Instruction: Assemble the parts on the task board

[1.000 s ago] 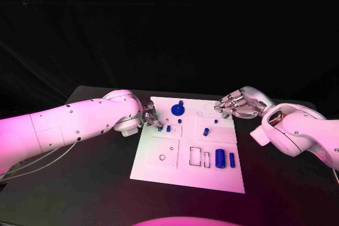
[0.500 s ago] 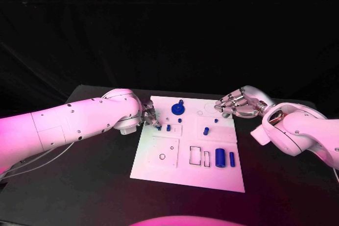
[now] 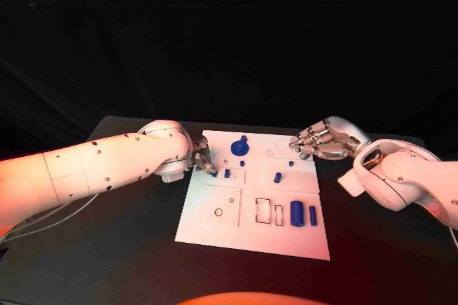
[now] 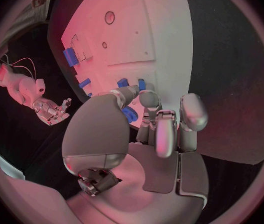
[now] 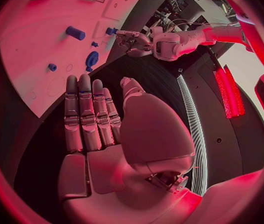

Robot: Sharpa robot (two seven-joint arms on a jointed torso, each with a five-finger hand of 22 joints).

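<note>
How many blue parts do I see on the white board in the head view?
9: a round one and a small one at the far edge, five small ones in the middle, two long ones near the front. The left robot hand may hide more.

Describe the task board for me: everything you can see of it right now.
The task board is a flat white rectangular plate lying on the black table, between the two arms. Its face carries outlined rectangular slots and small round holes. Small blue parts sit on it, among them a round piece near the far edge. The left hand works at its far left edge; the right hand is by its far right corner.
</note>
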